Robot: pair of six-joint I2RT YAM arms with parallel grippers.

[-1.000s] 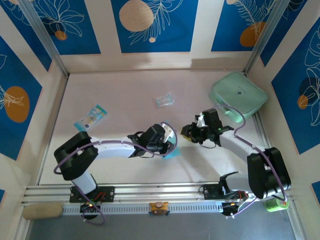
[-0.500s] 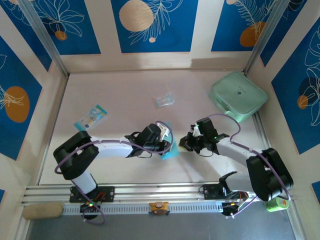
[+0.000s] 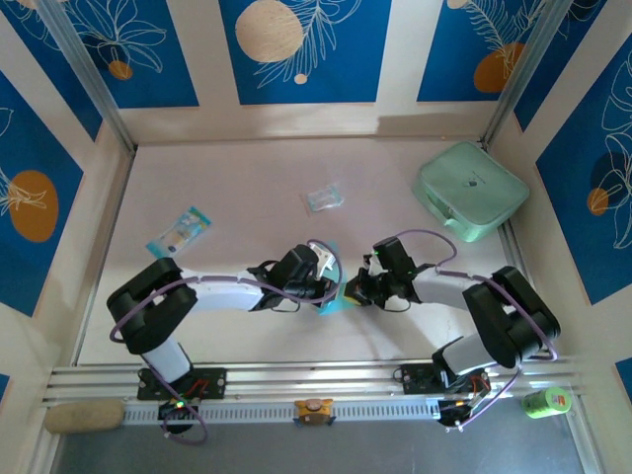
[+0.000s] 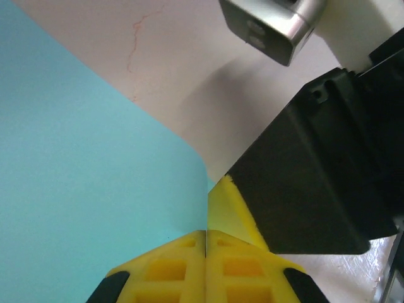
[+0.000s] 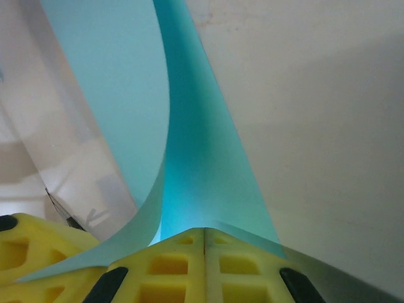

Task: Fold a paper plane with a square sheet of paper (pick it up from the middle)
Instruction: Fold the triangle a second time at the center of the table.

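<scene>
**A:** Pale, smooth tabletop [image 3: 237, 178], and blue wall panels [image 3: 326, 69] with white leaf drawings around it. Where is the paper?

**B:** The thin light-blue sheet of paper [image 3: 342, 302] is near the middle, a little toward the near edge, between the two arms. It is not flat. In the right wrist view it bends in a soft curve, and its face is plain and matte. I cannot tell if its lower edge touches the surface.

**A:** How is the left hand [image 4: 206, 246]?

**B:** Its yellow pads [image 4: 167, 271], moulded with square hollows, are pressed fully together. One edge of the sheet goes into the seam between them, so it pinches the sheet.

**A:** And the right hand [image 5: 204, 245]?

**B:** The same. It is closed completely on the sheet, which rises out from between its yellow pads. The two hands are just beside each other.

**A:** Other things?

**B:** A mint-green case with rounded corners [image 3: 471, 190] lies at the far right. A clear crumpled plastic wrapper [image 3: 324, 197] is farther back, and a small blue-and-white printed packet [image 3: 180, 230] is at the left. All are well apart from the paper.
</scene>
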